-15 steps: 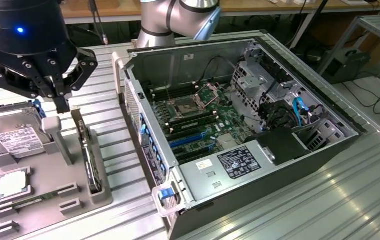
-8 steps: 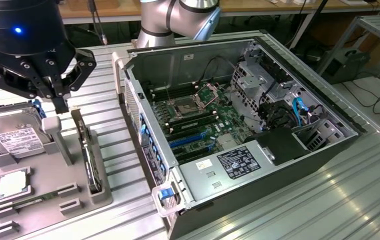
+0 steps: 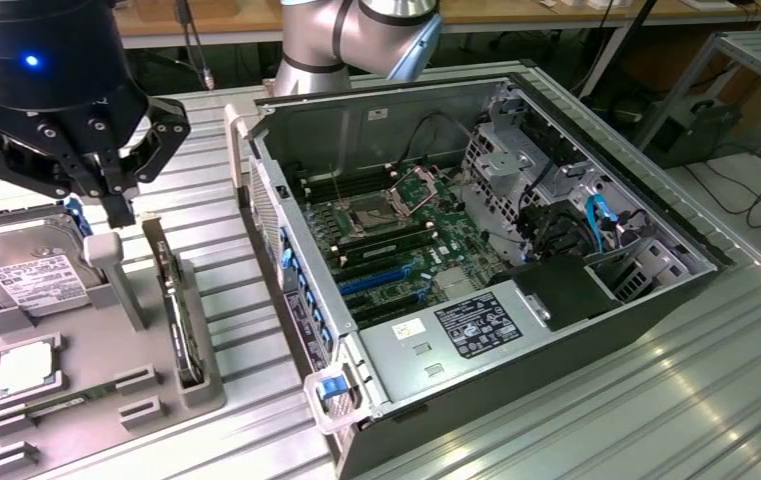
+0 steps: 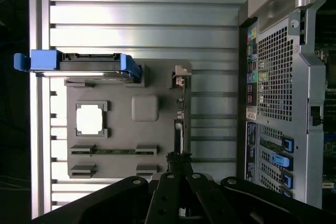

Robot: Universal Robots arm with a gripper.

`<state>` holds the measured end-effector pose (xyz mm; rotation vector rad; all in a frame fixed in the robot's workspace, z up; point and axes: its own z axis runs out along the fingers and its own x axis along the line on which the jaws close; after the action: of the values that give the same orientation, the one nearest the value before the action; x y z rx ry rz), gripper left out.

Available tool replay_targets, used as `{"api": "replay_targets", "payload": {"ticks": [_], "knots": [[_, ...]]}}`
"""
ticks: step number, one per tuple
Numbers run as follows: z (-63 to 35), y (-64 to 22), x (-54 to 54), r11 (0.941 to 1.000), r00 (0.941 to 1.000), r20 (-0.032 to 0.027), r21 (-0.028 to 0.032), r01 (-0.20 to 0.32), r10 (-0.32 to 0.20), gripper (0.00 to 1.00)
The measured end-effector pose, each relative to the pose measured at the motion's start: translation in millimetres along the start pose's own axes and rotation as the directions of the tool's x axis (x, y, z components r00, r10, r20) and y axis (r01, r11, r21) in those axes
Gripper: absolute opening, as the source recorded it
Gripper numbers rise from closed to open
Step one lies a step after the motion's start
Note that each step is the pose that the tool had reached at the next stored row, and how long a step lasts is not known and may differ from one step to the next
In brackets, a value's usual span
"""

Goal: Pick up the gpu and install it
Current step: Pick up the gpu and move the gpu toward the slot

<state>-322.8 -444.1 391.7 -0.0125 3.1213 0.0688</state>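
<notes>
Ribbed metal table [image 3: 620, 400]; tool [image 3: 119, 215] pinched narrow, empty, near the gpu [image 3: 180, 320], edge-on in wrist view.

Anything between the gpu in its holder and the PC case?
No, just a bare strip of ribbed metal table between the gpu and the case, in both exterior and wrist views.

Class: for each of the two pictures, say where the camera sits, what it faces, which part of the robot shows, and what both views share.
Exterior view: off the arm, raised, looking down at an angle on the open computer case and the grey tray; the arm and its hand show.
Wrist view: on the wrist, facing straight down onto the tray; the hand shows.
Shared: the tray, gpu, hard drive, chip, case and hand.
</notes>
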Motion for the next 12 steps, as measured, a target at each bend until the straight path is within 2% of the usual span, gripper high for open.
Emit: {"api": "replay_targets", "payload": {"ticks": [3, 7, 8, 10, 11, 12], "knots": [[0.0, 0.0, 0.5, 1.0000, 1.0000, 0.0000, 0.0000, 0.000, 0.000, 0.17], [0.0, 0.0, 1.2, 1.0000, 1.0000, 0.0000, 0.0000, 0.001, -0.001, 0.42], [0.0, 0.0, 1.3, 1.0000, 1.0000, 0.0000, 0.0000, 0.001, -0.001, 0.42], [0.0, 0.1, 1.9, 1.0000, 1.0000, 0.0001, -0.0001, 0.001, -0.001, 0.54], [0.4, 0.1, 1.8, 1.0000, 1.0000, 0.0001, -0.0001, 0.001, -0.001, 0.54], [0.9, 0.0, 1.7, 1.0000, 1.0000, 0.0000, 0.0005, 0.000, 0.000, 0.60]]}}
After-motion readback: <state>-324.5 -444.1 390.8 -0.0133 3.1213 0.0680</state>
